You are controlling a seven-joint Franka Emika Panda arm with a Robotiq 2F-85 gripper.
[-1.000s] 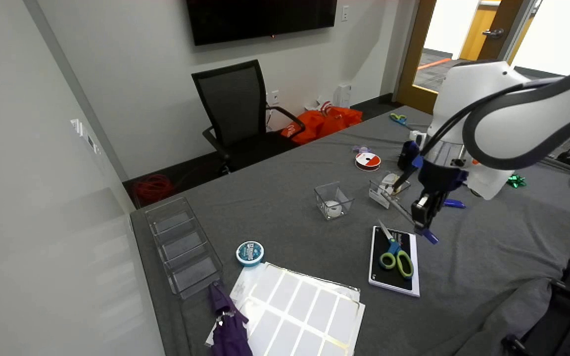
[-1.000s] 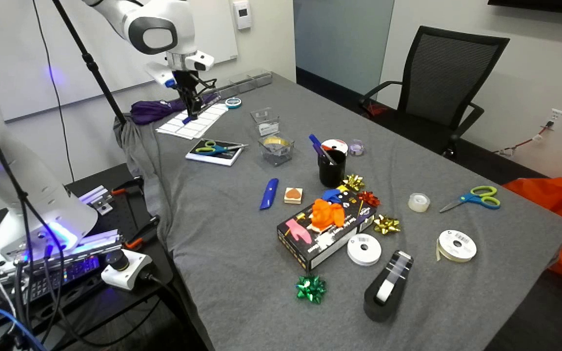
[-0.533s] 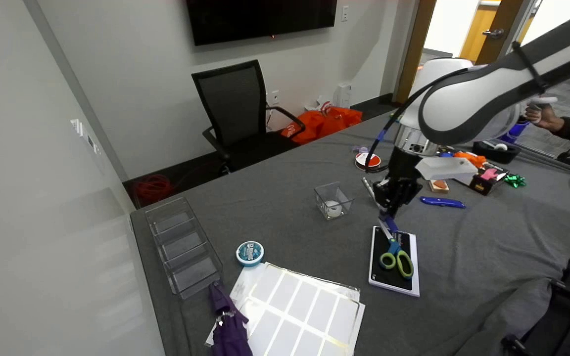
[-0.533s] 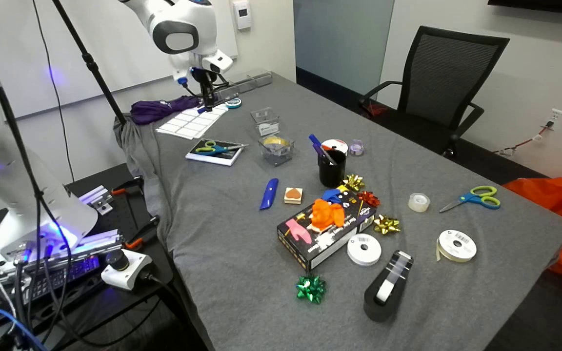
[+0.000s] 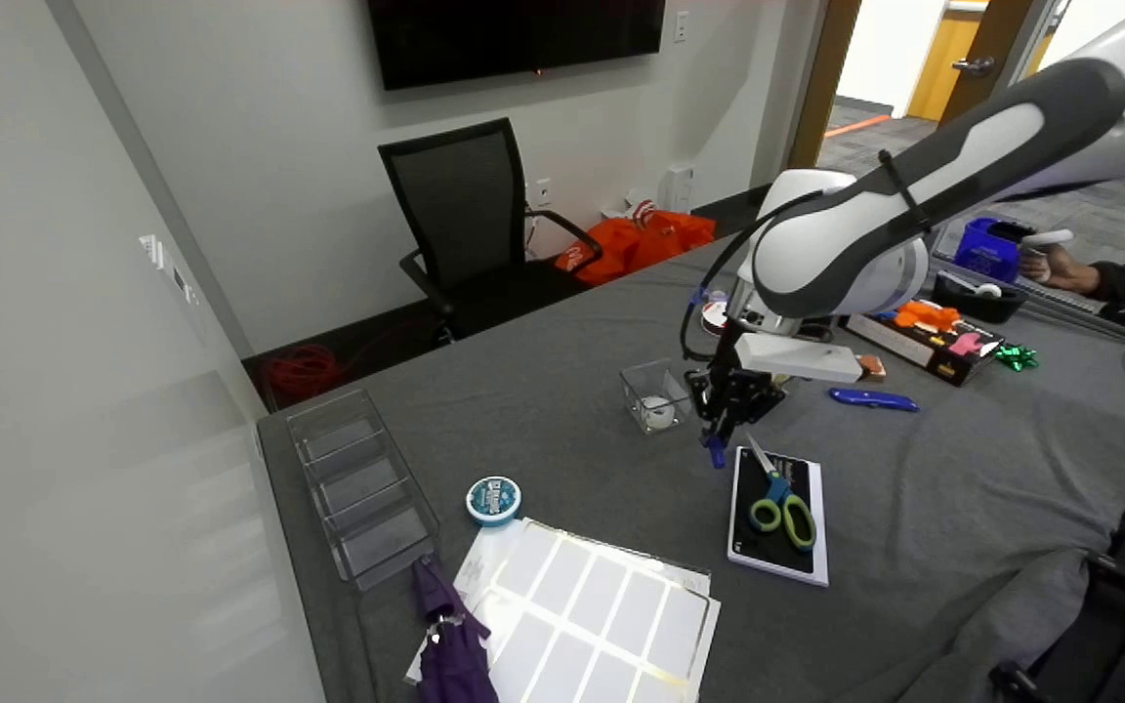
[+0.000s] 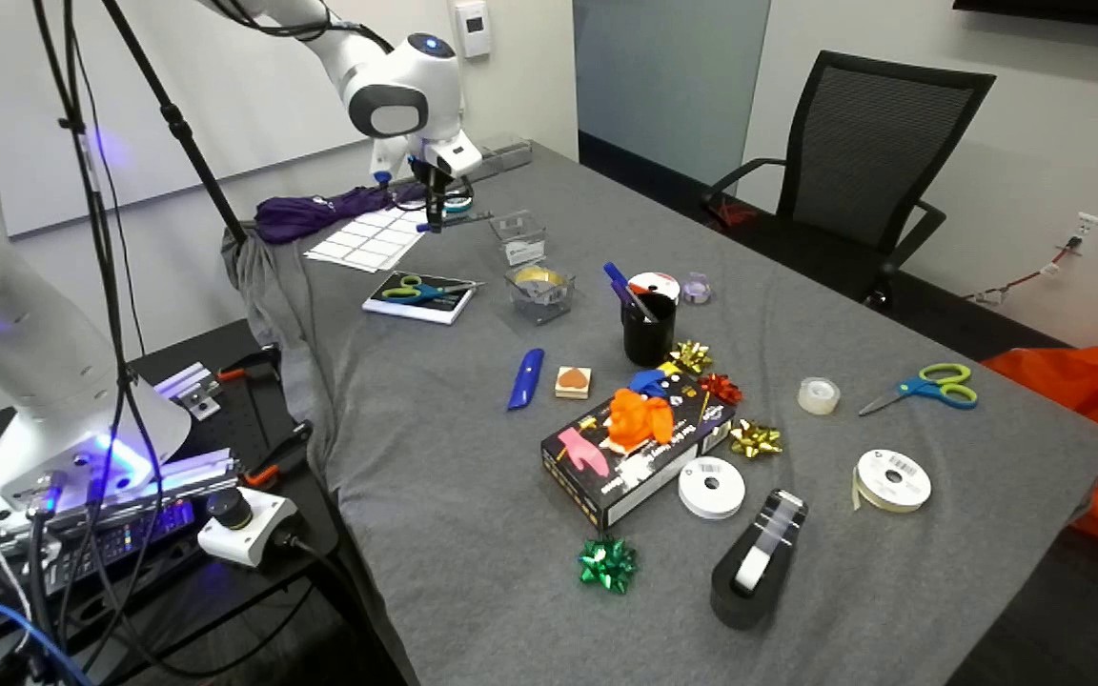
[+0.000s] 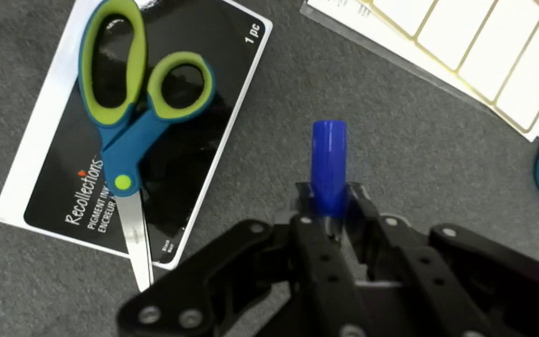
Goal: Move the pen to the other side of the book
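The pen (image 7: 329, 166) is hanging in the gripper (image 7: 329, 206), which is pinching it near its blue end. In the wrist view it is showing over the grey cloth (image 7: 414, 140), between the book (image 7: 190, 164) and the white label sheet (image 7: 466, 42). It is hanging about a hand's width above the table.

The gripper is holding the pen close to one end, and the long pale part is sticking out behind. So the pen could be tipping or twisting when it is meeting the cloth, because nothing is holding up most of it.

The pen is looking round, too. If the gripper is letting go too high, the pen could be bouncing and rolling against the book or onto the sheet.

Scissors (image 7: 122, 164) are lying on the book, and their blade tips are poking out past its edge. If the gripper is coming down too near them, the pen could be landing on the blades and sitting tilted.

Further out, the pale part is pointing toward a small clear box (image 6: 516, 231) in an exterior view. I cannot tell if they are touching. A swing that way could be knocking the box.

I also cannot tell which side is counting as the other one, so a wrong guess could be leaving the pen in the wrong place.
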